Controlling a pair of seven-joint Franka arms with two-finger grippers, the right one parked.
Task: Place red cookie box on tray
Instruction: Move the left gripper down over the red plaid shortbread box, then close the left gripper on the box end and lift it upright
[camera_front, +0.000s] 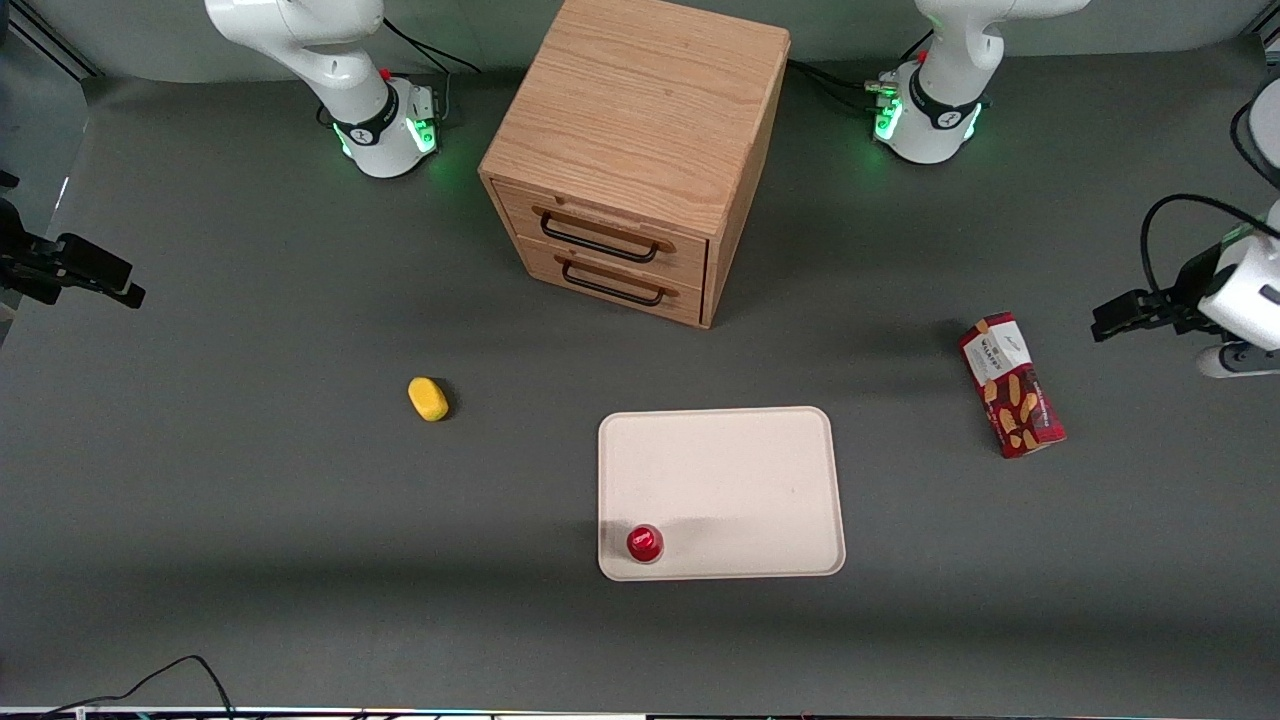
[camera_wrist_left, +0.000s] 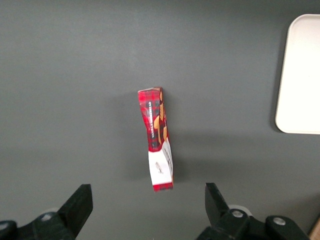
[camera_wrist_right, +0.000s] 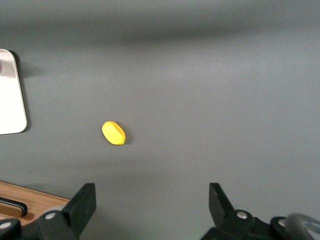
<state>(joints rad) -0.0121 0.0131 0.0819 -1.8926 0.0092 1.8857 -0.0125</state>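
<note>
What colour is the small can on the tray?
Red can, on the cream tray; front view shows it best.

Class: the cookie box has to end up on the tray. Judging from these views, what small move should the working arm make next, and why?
Probably lower the gripper toward the red cookie box and centre the open fingers over it. The box lies on the table apart from the tray, ungrasped, with the gripper beside it at the working arm's end. A small red can occupies one tray corner.

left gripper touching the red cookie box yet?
Apart. The left wrist view shows the gripper with open fingers above the red cookie box; the front view shows bare table between them.
</note>
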